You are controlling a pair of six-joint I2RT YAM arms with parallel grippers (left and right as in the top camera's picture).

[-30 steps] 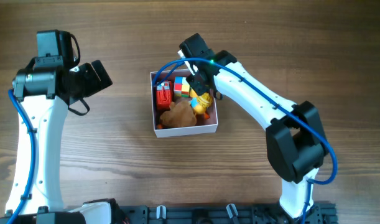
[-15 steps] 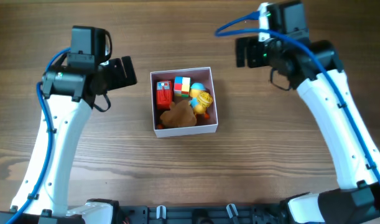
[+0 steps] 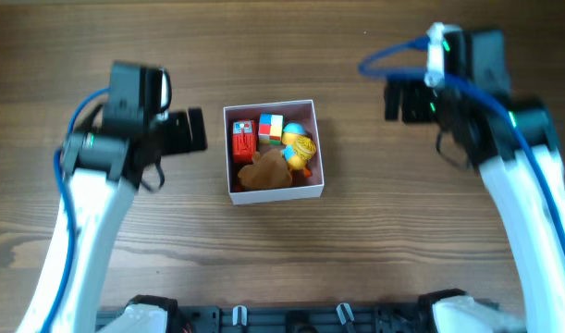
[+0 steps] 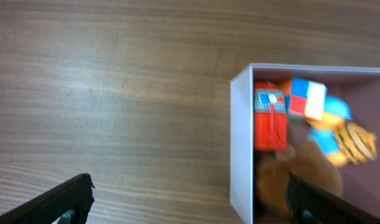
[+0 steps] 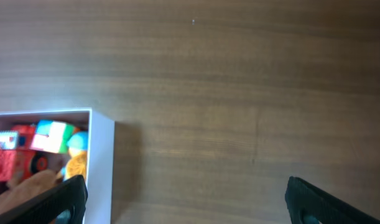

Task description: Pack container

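Observation:
The container (image 3: pixel 276 195), a shallow white-walled square box, sits mid-table. It holds a red toy (image 3: pixel 243 141), a multicoloured cube (image 3: pixel 270 128), a yellow and blue figure (image 3: pixel 299 146) and a brown plush (image 3: pixel 264 171). My left gripper (image 3: pixel 197 131) hovers open just left of the box. In the left wrist view, the gripper (image 4: pixel 190 199) straddles the box's left wall (image 4: pixel 240 143) from above. My right gripper (image 3: pixel 391 102) hangs open to the right of the box, holding nothing. In the right wrist view, that gripper (image 5: pixel 186 199) is over bare wood, with the box's right wall (image 5: pixel 102 168) near its left finger.
The wooden table (image 3: pixel 282 268) stretches around the box on every side. A black rail (image 3: pixel 291 319) runs along the near edge between the two arm bases.
My right gripper left the box, opened and swung up to the right. My left arm shifted right, closer to the box. The toys in the box have not moved.

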